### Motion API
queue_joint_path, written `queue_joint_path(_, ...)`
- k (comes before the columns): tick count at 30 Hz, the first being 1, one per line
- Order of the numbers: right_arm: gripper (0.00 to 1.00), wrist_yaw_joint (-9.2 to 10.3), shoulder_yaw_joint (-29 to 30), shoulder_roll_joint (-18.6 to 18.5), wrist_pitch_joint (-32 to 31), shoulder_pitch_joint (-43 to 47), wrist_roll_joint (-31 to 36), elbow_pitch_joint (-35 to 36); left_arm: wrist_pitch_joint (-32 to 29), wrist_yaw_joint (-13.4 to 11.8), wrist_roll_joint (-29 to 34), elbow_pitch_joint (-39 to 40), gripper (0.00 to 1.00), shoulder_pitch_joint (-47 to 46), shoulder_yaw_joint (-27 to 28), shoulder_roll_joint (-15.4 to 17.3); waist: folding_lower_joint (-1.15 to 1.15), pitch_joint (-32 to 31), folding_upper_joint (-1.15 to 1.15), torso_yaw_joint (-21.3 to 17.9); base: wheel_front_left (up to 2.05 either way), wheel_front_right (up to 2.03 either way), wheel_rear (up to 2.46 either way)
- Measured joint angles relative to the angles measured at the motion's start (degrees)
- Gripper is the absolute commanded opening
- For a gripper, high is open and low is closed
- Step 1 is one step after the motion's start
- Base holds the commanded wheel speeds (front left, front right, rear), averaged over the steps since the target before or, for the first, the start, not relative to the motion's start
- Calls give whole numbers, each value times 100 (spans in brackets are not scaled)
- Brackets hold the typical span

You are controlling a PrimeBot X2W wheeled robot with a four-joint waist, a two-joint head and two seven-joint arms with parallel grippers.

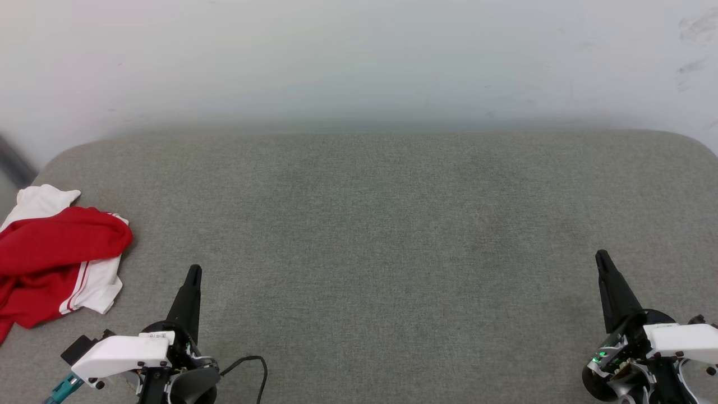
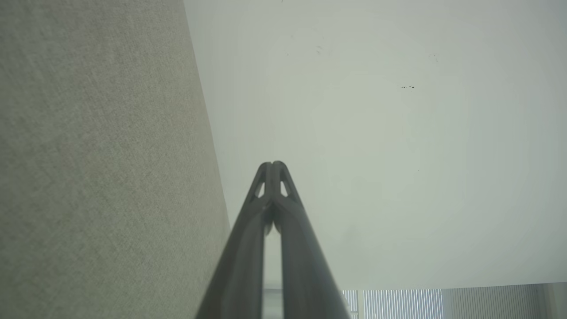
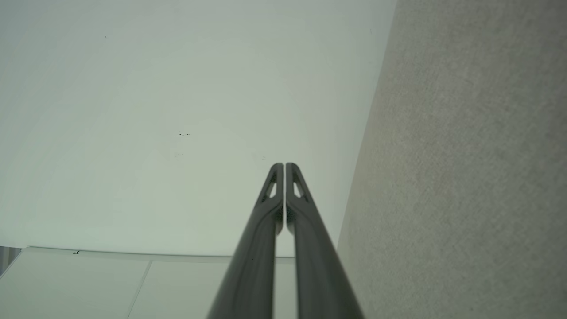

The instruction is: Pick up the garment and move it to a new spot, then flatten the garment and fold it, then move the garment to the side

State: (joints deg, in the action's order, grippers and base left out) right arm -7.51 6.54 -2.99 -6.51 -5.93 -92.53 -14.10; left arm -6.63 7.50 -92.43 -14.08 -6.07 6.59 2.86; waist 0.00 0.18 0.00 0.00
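The garment [image 1: 53, 258], a red T-shirt with white sleeves and red-striped trim, lies crumpled at the far left edge of the grey fabric surface [image 1: 370, 224] in the head view. My left gripper [image 1: 193, 270] rests at the lower left, a little to the right of the garment and apart from it, shut and holding nothing. At the lower right my right gripper [image 1: 602, 256] is shut and empty too. In the left wrist view the left gripper [image 2: 272, 164] has its fingertips pressed together; the right wrist view shows the right gripper [image 3: 284, 165] the same way.
A pale wall [image 1: 359, 56] stands behind the surface. A black cable [image 1: 252, 365] loops beside my left wrist. The surface's rounded corners sit at the far left and far right. A broad stretch of grey fabric lies between my grippers.
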Motion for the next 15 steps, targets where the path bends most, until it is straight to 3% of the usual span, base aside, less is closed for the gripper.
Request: queue_joint_path(15, 0, 0, 0, 0, 0, 0, 0, 0, 0, 0, 0, 0, 0, 0, 0, 0, 0, 0, 0, 0, 0, 0, 0)
